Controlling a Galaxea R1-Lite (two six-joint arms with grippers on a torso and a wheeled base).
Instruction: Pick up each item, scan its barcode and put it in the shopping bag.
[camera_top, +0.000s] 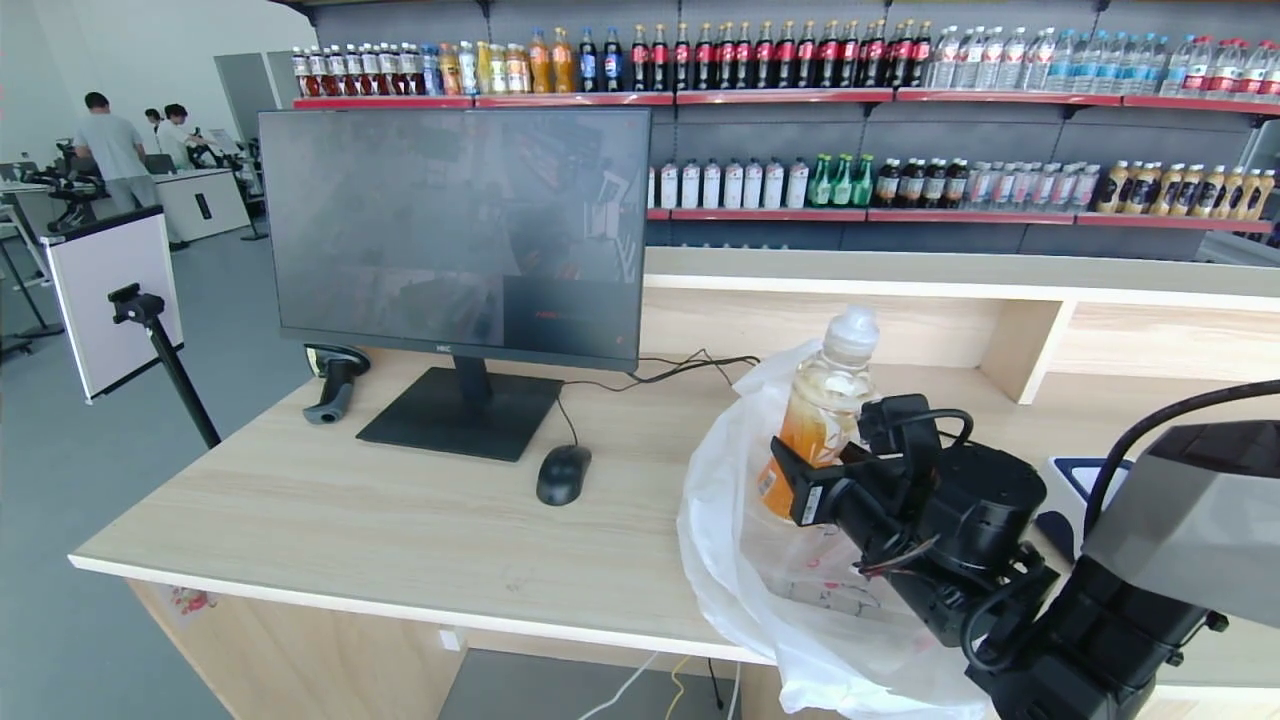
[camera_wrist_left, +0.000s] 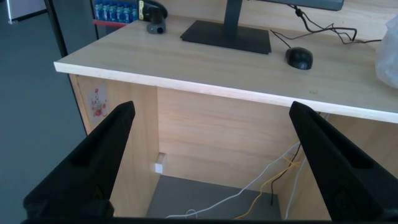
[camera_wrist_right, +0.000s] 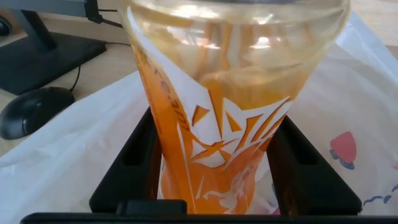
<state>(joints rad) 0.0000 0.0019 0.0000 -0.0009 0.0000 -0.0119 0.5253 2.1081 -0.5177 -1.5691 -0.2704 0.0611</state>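
Right of the monitor (camera_top: 455, 230), on the pale wood counter (camera_top: 350, 520), I have the white plastic shopping bag (camera_top: 740, 560) lying open and slumped over the counter's near edge. The right gripper (camera_top: 812, 462) is clamped on the bottle (camera_top: 825, 410), one black finger on each side of its orange label. The bottle stands upright at the bag's mouth, white cap uppermost, with pale amber liquid inside. I cannot tell whether its base touches the bag.

Just to the right and slightly in front of the monitor's flat black foot lies a black mouse (camera_top: 563, 473), its lead running back toward the screen. More cables (camera_top: 660, 372) trail from behind the monitor toward the bag. At the monitor's left corner, a grey handheld scanner (camera_top: 335, 380) rests on the counter.

The left gripper (camera_wrist_left: 210, 143) hangs in front of the monitor and lower than it, off the counter's near edge, facing the counter's wood front panel. Its fingers are spread wide with nothing between them.

Behind the monitor, red-edged shelves (camera_top: 900, 98) carry rows of drink bottles. Left of the monitor, off the counter, a black stand (camera_top: 165, 350) rises from the grey floor (camera_top: 60, 480) beside a white panel (camera_top: 110, 300).
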